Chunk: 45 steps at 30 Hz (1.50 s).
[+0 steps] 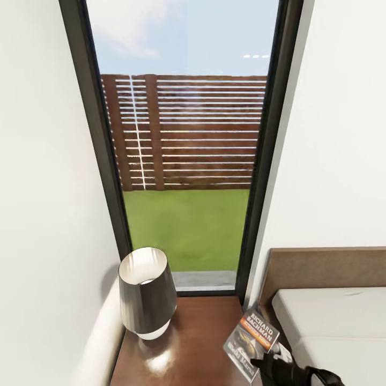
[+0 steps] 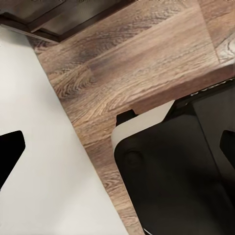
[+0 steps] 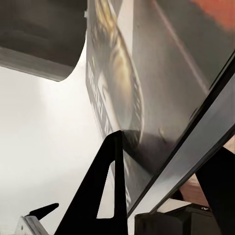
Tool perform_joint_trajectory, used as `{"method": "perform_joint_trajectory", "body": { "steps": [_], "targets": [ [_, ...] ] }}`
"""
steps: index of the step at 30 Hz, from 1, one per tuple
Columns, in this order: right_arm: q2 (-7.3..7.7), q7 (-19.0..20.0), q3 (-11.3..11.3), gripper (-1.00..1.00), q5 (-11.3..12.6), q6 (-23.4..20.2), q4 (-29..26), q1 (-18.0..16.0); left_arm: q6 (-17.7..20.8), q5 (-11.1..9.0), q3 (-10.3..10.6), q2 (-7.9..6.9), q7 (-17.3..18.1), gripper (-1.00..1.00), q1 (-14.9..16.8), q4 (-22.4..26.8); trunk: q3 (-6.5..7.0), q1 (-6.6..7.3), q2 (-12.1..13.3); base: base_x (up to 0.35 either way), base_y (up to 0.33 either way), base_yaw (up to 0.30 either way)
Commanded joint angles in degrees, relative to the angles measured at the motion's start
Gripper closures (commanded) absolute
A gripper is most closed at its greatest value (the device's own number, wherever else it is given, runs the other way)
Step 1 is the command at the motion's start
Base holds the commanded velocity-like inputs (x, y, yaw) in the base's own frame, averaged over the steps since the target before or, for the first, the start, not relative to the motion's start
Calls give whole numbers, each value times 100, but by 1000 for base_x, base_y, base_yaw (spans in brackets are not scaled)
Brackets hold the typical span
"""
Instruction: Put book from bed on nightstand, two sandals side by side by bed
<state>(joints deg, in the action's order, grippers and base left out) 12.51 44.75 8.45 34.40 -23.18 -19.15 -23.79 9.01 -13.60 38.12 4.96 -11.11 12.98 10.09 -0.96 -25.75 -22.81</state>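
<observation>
The book [image 1: 251, 339], dark grey with an orange band and white lettering, is held tilted above the right part of the nightstand [image 1: 187, 343], near the edge of the bed [image 1: 332, 316]. The right gripper [image 1: 273, 367] is closed on the book's lower corner; in the right wrist view one dark finger [image 3: 105, 196] lies against the cover [image 3: 147, 73]. A dark-shaded lamp [image 1: 146, 294] with a white base stands on the nightstand's left part, well apart from the book. Behind it, a tall dark-framed window [image 1: 185, 161] shows grass and a slatted fence. The left wrist view shows wood-plank floor [image 2: 137, 63]; the left gripper is open.
</observation>
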Motion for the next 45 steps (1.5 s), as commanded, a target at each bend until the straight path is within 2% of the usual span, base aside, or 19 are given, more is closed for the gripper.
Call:
{"method": "perform_joint_trajectory", "body": {
  "steps": [1,7,12,21,27,32,39,45],
  "targets": [
    [4,-14,37,100,45,-61,-2,-44,31,-55,50,-3,-34,-100,3,15,-11,-3,-11,0,0,0],
    [-5,-24,46,100,42,-261,-6,-185,33,-55,48,0,-38,-100,3,24,-11,-3,-11,0,0,0],
    [-40,-29,49,100,41,-593,-9,-351,33,-55,48,2,-39,-100,3,27,-11,-3,-11,0,0,0],
    [-252,31,56,100,40,-967,-8,-588,34,-55,51,1,-57,-100,3,72,-11,-3,-11,0,0,0],
    [-371,48,64,100,40,-1106,-8,-656,37,-55,48,4,-407,-100,3,135,-11,-3,-11,0,0,0],
    [-403,16,72,100,40,-1132,-6,-703,131,-55,47,4,-486,-100,3,170,-11,-3,-11,0,0,0],
    [-455,-16,228,100,31,-1142,-2,-721,252,-66,39,-9,-167,-100,3,171,-11,-3,-11,0,0,0],
    [-480,-25,317,100,21,-1137,-2,-725,226,-85,32,-21,-39,-100,3,167,-11,-3,-11,0,0,0]
  ]
}}
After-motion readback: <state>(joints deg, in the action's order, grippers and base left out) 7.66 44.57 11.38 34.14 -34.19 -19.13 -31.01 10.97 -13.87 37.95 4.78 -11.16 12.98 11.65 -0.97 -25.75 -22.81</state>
